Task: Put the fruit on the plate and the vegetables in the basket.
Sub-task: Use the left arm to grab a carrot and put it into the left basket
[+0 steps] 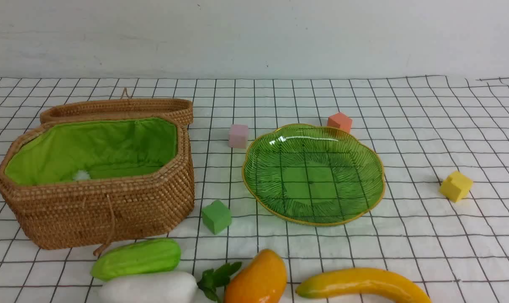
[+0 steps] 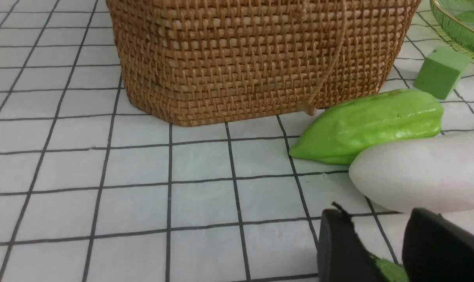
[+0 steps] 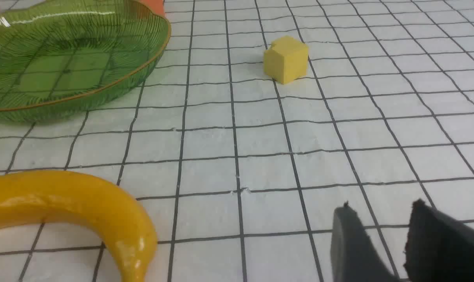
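Observation:
The open rattan basket [image 1: 111,206] with green lining stands at the left, and the green glass plate [image 1: 258,185] lies bare at the centre. Along the near edge lie the vegetables, a light green gourd [image 1: 136,257] and a white radish [image 1: 149,288] with dark leaves, and the fruit, an orange mango [image 1: 256,280] and a yellow banana [image 1: 364,284]. My left gripper [image 2: 378,219] is open just short of the radish [image 2: 421,172], with the gourd [image 2: 366,125] beyond. My right gripper [image 3: 380,209] is open over bare cloth, to the right of the banana [image 3: 76,203]. Neither gripper shows in the front view.
Foam cubes sit around the plate: pink [image 1: 238,135], orange [image 1: 339,122], yellow [image 1: 456,185] and green [image 1: 216,216]. A small white tuft [image 1: 82,174] lies inside the basket, whose lid [image 1: 120,107] hangs behind it. A checked cloth covers the table.

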`<state>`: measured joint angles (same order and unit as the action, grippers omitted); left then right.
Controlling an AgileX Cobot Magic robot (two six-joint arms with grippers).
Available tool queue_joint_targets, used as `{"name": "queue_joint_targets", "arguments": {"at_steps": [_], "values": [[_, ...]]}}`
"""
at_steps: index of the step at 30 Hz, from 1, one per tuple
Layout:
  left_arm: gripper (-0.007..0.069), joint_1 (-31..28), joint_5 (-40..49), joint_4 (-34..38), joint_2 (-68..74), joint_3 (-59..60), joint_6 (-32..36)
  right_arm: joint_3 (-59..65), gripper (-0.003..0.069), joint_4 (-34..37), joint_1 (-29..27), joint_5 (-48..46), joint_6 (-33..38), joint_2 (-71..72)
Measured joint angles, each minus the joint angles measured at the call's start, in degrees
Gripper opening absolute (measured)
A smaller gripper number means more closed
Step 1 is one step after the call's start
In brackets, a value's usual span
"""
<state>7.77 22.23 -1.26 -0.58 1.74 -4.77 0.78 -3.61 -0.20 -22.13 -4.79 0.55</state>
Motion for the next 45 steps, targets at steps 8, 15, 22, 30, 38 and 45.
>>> {"name": "queue_joint_targets", "arguments": {"at_steps": [8,15,22,30,38,45], "values": [[0.0239,0.0,0.0,0.0,0.0,0.0,0.0,0.0,0.0239,0.0,0.0,0.0,0.0,0.0],[0.0239,0.0,-6.8,-4.0,0.0,0.0,1.5,0.0,0.0239,0.0,0.0,0.0,0.0,0.0],[0.0239,0.0,-27.3,-2.1,0.0,0.0,-5.1,0.0,0.0239,0.0,0.0,0.0,0.0,0.0],[0.0239,0.0,-47.8,0.8,0.0,-5.3,-18.2,0.0,0.0239,0.0,0.0,0.0,0.0,0.0],[0.0239,0.0,-7.1,5.7,15.0,-40.6,-22.2,0.0,0.0239,0.0,0.0,0.0,0.0,0.0],[0.0239,0.0,15.7,2.0,30.6,-46.0,-24.6,0.0,0.0239,0.0,0.0,0.0,0.0,0.0]]}}
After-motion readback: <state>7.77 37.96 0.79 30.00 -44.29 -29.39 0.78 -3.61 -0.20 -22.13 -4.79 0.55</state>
